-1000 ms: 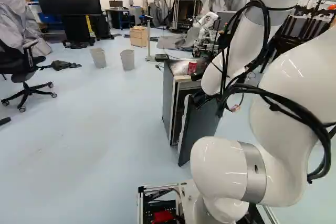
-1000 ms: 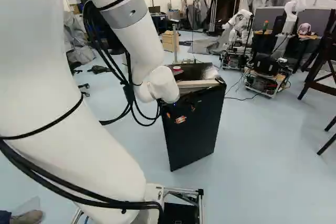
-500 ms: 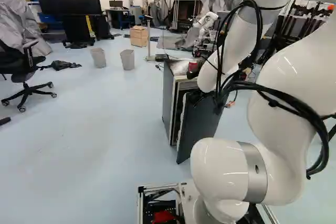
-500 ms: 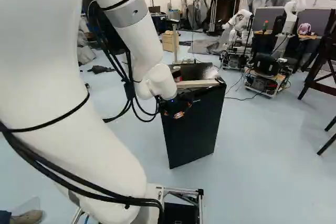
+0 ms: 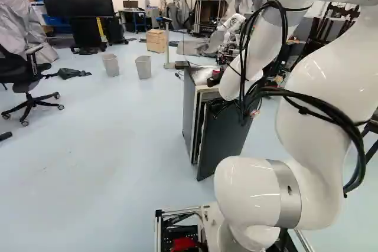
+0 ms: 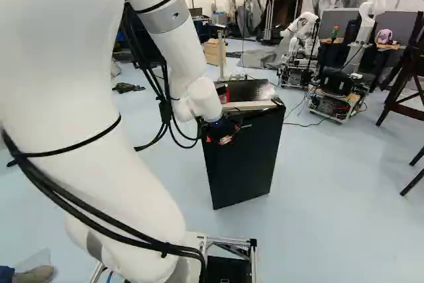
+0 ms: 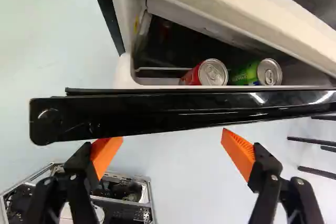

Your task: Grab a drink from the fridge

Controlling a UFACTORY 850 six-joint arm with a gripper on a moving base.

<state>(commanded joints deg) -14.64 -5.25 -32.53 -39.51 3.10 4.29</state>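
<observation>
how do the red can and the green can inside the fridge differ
The red can has a red side; the green can is mostly green, with some blue by its lid. The red can sits closer to the yellow mark on the fridge's inner wall, the green can farther from it. Both have silvery lids turned toward the wrist camera.

My arm (image 5: 331,75) is smooth, shiny white, with a dull metal ring (image 5: 287,192). The fridge door (image 7: 173,114) has a slick, glossy black edge. The red can (image 7: 212,73) and green can (image 7: 269,72) have shiny metal tops. My claw (image 6: 224,137) has orange pads (image 7: 239,150) with bumpy ridges. The box (image 5: 156,42) looks like pale wood.
</observation>
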